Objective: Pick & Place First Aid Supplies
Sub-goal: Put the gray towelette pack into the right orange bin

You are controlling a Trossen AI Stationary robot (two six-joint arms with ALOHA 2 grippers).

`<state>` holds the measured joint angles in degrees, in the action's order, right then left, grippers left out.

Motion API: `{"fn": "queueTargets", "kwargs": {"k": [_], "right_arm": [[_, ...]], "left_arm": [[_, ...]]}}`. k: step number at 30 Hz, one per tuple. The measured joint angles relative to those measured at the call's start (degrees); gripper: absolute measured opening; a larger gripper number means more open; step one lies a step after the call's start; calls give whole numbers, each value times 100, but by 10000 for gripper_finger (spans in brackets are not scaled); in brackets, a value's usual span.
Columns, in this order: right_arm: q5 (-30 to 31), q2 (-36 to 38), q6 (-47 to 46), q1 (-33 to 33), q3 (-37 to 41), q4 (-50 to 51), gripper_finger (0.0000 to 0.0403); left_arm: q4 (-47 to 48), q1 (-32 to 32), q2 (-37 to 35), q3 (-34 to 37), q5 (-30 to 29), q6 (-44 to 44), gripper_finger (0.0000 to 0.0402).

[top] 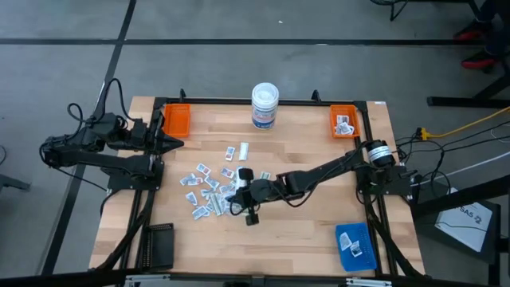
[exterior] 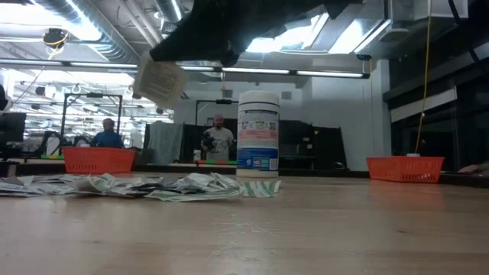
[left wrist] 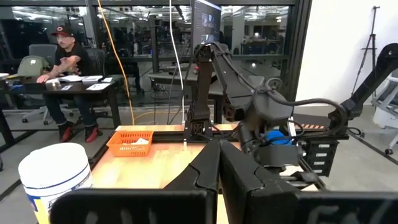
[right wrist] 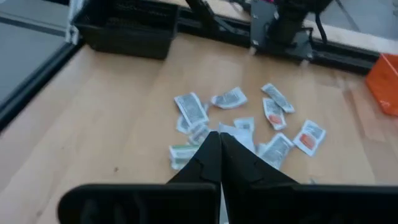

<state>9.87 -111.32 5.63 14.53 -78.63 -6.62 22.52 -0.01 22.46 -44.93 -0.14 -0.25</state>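
Observation:
Several first aid supplies, small white packets point(top: 205, 190), lie scattered flat on the wooden table's middle point(exterior: 153, 186). My right gripper point(top: 232, 191) reaches in from the table's right and hangs above the heap, shut on one white packet point(exterior: 160, 80). In the right wrist view its shut fingers point(right wrist: 219, 140) point down at the heap point(right wrist: 249, 118). My left gripper point(top: 177, 143) waits shut at the table's left edge, pointing level and touching nothing point(left wrist: 219, 149). My right gripper pinches one packet by its upper edge point(exterior: 174, 65) between its two fingers. The fingers slant down from the table's right side. The packet hangs tilted below the fingertips, lifted clear of the table and the heap.
A white round tub with a blue label point(top: 264, 105) stands at the far middle. Orange trays sit at the far left point(top: 177, 119) and far right point(top: 344, 121), the right one holding packets. A blue tray point(top: 355, 245) is near right, a black tray point(top: 157, 245) near left.

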Motion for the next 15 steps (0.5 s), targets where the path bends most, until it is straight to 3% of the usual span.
{"fn": "queueTargets", "kwargs": {"k": [15], "right_arm": [[393,613,101,-577,-2,1217,0]], "left_arm": [[0,-2,0,0,-2,0,4]]}}
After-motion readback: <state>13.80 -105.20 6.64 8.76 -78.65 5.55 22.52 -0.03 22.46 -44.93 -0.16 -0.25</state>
